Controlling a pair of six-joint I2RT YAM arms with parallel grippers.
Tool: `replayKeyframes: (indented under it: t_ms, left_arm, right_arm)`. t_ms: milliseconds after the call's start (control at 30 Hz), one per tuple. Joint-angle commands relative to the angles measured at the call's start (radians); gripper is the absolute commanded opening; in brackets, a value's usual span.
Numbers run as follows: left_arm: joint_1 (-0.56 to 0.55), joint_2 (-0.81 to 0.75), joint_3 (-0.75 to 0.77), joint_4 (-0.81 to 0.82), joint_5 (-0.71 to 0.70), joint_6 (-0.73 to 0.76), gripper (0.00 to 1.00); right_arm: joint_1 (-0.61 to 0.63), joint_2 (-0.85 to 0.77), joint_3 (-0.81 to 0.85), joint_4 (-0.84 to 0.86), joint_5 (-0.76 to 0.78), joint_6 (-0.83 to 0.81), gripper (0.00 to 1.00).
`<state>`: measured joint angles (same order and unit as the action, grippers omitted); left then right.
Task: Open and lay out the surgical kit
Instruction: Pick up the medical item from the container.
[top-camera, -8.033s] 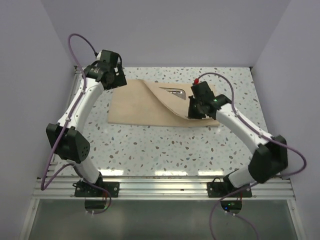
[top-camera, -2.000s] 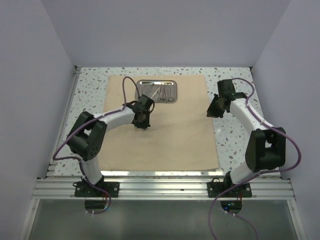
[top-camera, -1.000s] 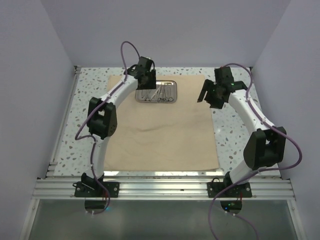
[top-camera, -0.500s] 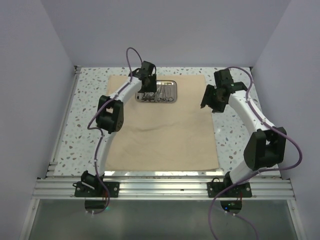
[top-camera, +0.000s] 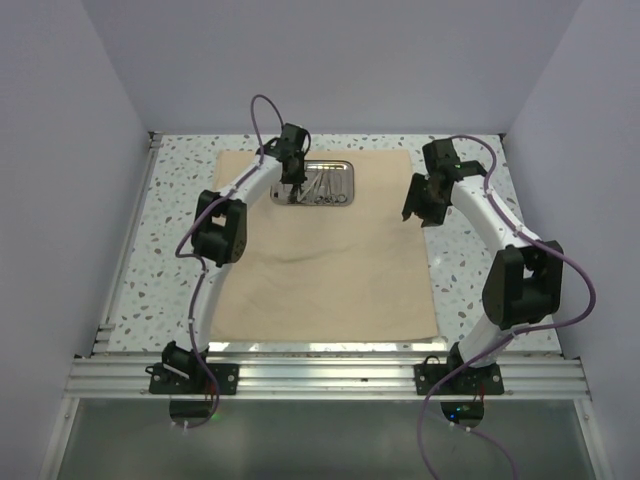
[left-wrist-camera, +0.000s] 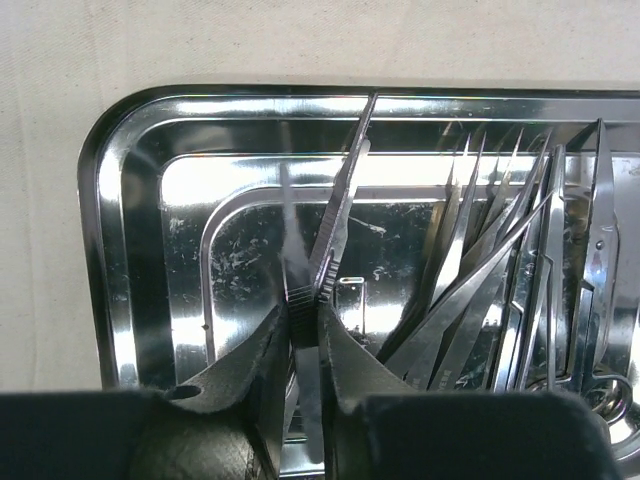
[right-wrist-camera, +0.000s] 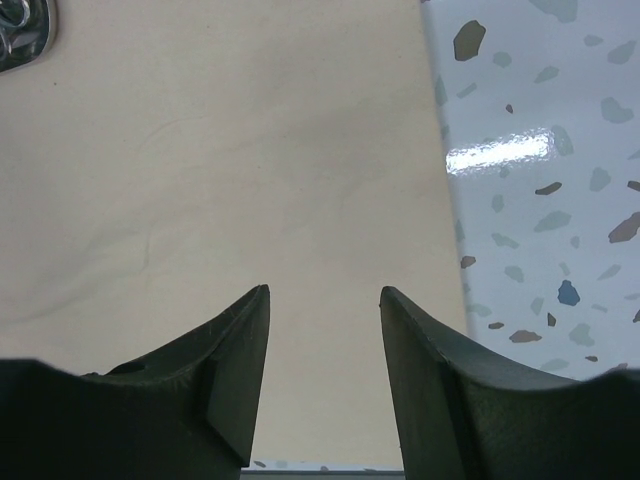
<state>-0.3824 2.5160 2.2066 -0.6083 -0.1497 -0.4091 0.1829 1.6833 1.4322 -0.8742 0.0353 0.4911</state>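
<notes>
The beige cloth wrap (top-camera: 330, 270) lies spread flat on the table (right-wrist-camera: 540, 150), so opening looks done and laying out is the step in hand. The steel tray (left-wrist-camera: 128, 250) sits at the wrap's far edge; the left gripper (left-wrist-camera: 308, 335) reaches into its left end, pinching one slim ribbed instrument (left-wrist-camera: 337, 215) left of the other instruments (left-wrist-camera: 500, 280). The right gripper (right-wrist-camera: 325, 340) hovers spread over the wrap's right edge, holding nothing. Next, I judge, comes an opening of the left gripper, letting the piece go inside the tray
</notes>
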Motion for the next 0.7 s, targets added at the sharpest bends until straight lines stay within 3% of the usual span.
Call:
replayKeyframes:
  t_ms: [0, 267, 667]
  left_arm:
    - [0.007, 0.015, -0.062, -0.034, -0.008, 0.004, 0.18]
    - [0.008, 0.001, -0.073, -0.047, -0.027, 0.007, 0.00]
    - [0.008, -0.143, -0.006, -0.065, -0.099, 0.029, 0.00]
  right_arm:
    - [-0.002, -0.002, 0.025, -0.013, 0.003, -0.023, 0.52]
    - [-0.003, -0.004, -0.001, -0.002, -0.003, -0.023, 0.49]
    - [-0.002, -0.030, 0.007, 0.012, -0.020, -0.020, 0.44]
